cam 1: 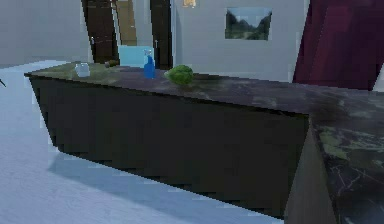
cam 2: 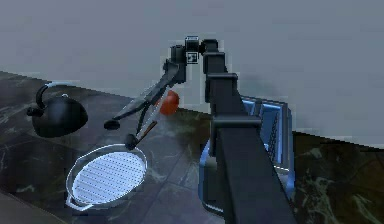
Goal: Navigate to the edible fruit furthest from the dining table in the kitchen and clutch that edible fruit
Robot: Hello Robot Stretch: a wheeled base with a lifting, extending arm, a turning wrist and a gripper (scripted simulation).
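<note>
One arm (cam 2: 240, 150) — one pan (cam 2: 107, 178), one kettle (cam 2: 57, 115), one red fruit (cam 2: 171, 101).

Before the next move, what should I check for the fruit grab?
1. Red round fruit in view close to the gripper: ok.
2. Gripper touching the fruit: cannot tell.
3. Gripper holding anything: no.
4. Room around the fingers: not ok, the kettle and the round pan are close by.
5. Arm clear of the blue box: cannot tell.
</note>
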